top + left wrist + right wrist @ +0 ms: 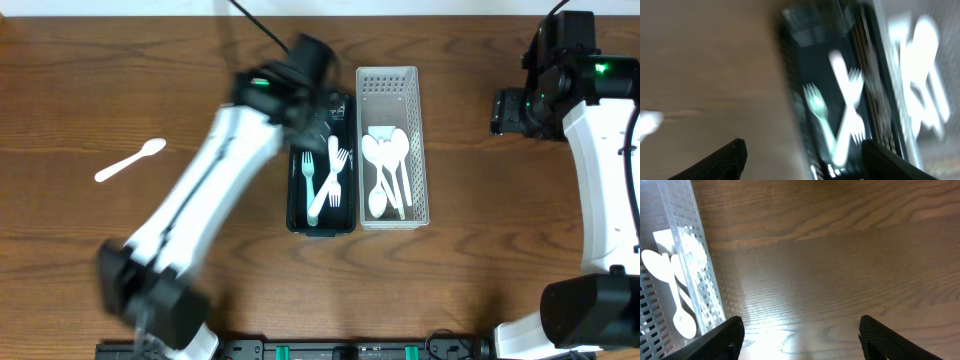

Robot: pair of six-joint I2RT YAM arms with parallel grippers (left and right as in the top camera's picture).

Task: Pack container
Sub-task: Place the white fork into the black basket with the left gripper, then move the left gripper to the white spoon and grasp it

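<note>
Three forks (320,190) lie in the black tray (292,215), about four spoons (385,160) (overlapping) in the white basket (425,150). One loose spoon (130,161) rests on the surface (100,80). The left claw (802,150) and right claw (800,325) both gape, empty.

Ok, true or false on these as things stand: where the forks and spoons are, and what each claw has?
The forks lie in the black tray. True.
The white basket is empty. False: it holds spoons.
One spoon lies on the table, left of the tray. True.
The right claw grips a fork. False: it is open and empty.
The left claw hangs over the white basket. False: over the black tray.
</note>
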